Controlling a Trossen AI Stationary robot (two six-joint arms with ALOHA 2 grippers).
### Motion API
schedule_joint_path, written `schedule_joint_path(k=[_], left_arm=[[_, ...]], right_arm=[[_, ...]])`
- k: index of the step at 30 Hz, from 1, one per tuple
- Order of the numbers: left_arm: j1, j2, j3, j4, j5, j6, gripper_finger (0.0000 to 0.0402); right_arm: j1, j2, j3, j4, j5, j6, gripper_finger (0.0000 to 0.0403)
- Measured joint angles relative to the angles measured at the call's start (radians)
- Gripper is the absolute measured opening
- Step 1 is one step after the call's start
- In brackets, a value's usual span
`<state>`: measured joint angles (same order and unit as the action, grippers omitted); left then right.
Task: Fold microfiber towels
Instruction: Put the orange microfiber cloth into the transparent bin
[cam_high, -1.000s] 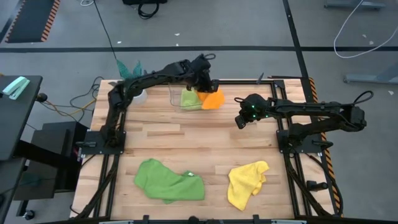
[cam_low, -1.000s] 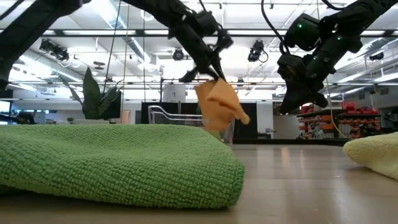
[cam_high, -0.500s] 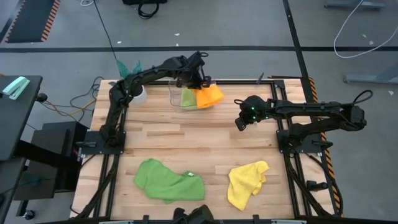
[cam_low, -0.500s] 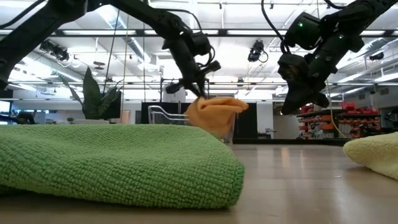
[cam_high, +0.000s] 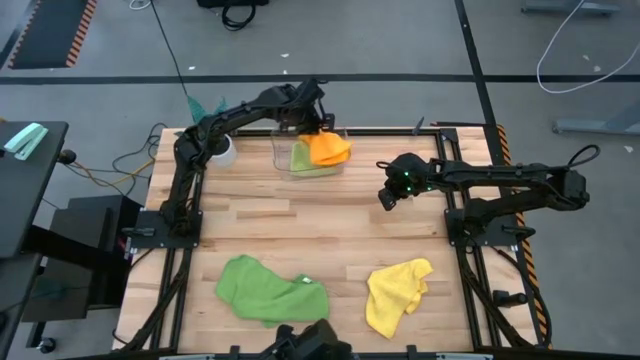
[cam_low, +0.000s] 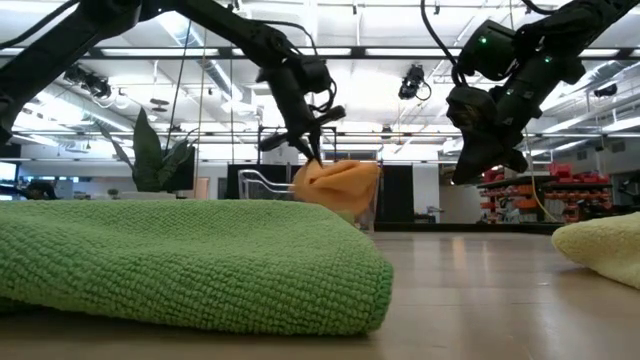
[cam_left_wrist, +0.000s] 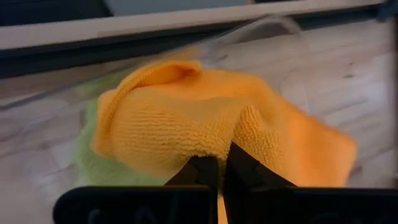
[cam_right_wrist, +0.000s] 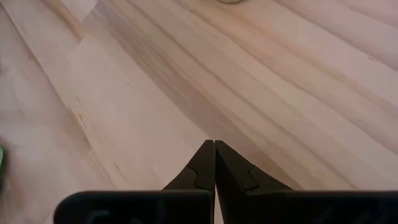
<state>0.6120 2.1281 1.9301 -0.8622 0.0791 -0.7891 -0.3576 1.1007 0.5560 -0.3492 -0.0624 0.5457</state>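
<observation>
My left gripper (cam_high: 318, 127) reaches over the clear plastic bin (cam_high: 282, 150) at the table's far edge, shut on the orange towel (cam_high: 331, 148). That towel hangs bunched above the light lime green towel (cam_high: 302, 160) inside the bin. In the left wrist view the orange towel (cam_left_wrist: 186, 118) covers most of the lime one (cam_left_wrist: 90, 165). My right gripper (cam_high: 388, 196) hangs shut above bare wood at mid-right, holding nothing. The darker green towel (cam_high: 272, 290) and the yellow towel (cam_high: 397, 292) lie crumpled flat on the table near its front edge. My left gripper pinches a raised ridge of the orange towel (cam_left_wrist: 247, 127) between its two fingers, near that towel's edge closest to the arm. The fingers slant down from above. The towel's body hangs slack above the lime towel in the bin; one layer or several, I cannot tell.
A teal-leaved plant in a white pot (cam_high: 222, 151) stands at the far left corner beside the bin. Open wood (cam_high: 300, 215) lies between the bin and the two towels near the front.
My left gripper has moved down and toward the table's far-left with the orange towel. The towel hung below the fingers beside the bin; now it hangs in a bunch above the lime towel inside the bin.
</observation>
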Motion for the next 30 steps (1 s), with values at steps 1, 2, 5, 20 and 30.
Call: schedule_joint_path(k=[1,2,5,20,30], left_arm=[[-0.001,0.000,0.000,0.022,0.010,0.000,0.0009],[-0.001,-0.002,0.000,0.046,0.029,-0.001,0.0009],[-0.008,-0.010,0.000,0.149,0.071,-0.015,0.0009],[-0.052,-0.075,0.001,0.262,0.137,0.034,0.0009],[-0.022,-0.109,0.037,0.290,0.105,0.053,0.0009]], right_arm=[[0.000,0.000,0.000,0.000,0.002,-0.003,0.0008],[0.000,0.000,0.000,0.000,0.003,-0.007,0.0008],[-0.006,0.000,0.000,0.000,0.007,-0.017,0.0009],[-0.035,0.000,0.000,0.000,0.008,-0.025,0.0008],[-0.035,0.000,0.000,0.000,0.006,0.001,0.0008]])
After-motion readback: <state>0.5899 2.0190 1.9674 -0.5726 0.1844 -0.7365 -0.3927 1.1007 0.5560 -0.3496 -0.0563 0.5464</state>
